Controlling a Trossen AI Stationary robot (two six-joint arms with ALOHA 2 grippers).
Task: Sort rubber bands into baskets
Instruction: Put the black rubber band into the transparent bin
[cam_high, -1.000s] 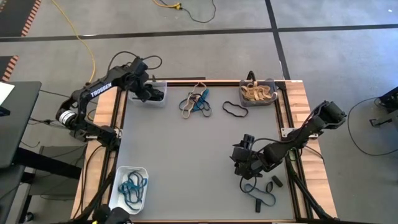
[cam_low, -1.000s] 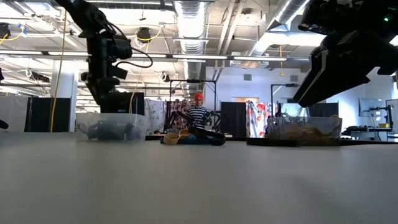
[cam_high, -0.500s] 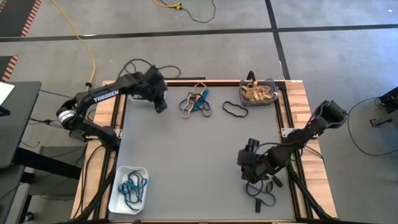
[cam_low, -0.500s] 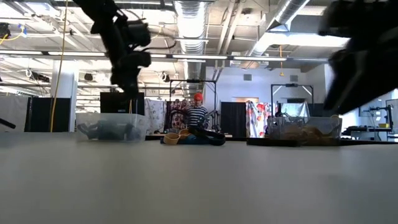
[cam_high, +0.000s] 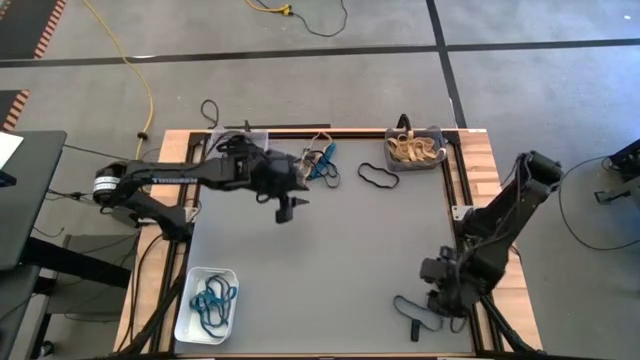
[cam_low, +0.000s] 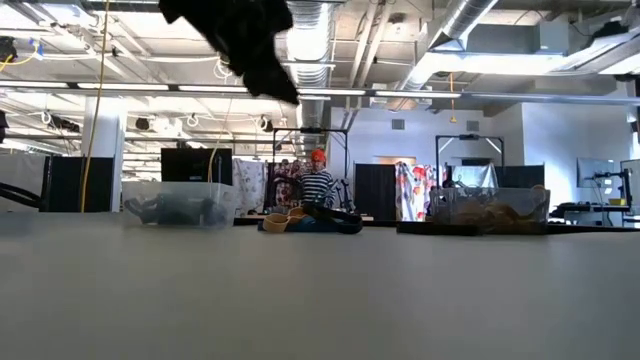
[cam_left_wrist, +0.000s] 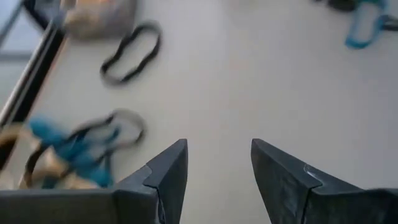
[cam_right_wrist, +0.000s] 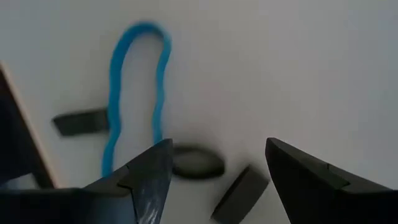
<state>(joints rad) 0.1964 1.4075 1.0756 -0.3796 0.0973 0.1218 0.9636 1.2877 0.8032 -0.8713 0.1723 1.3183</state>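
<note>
So the left gripper (cam_high: 288, 206) has swung away from the clear basket (cam_high: 251, 135) with black bands in it and now hangs open and empty near the mixed pile (cam_high: 315, 165), looks like a drop-off just wrapped up. Right gripper (cam_high: 437, 298) has slid back over the teal band (cam_right_wrist: 134, 93), wide open, nothing held; the dark basket (cam_high: 415, 149) has tan ones, the white basket (cam_high: 208, 302) teal

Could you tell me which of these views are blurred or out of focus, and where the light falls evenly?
High view: even light, sharp; the grey table shows soft shadows only. Low view: the left arm is a dark, smeared silhouette against bright ceiling lights. Left wrist view: the mixed pile of rubber bands and the black band are soft with blur. Right wrist view: the blue band is out of focus.
</note>
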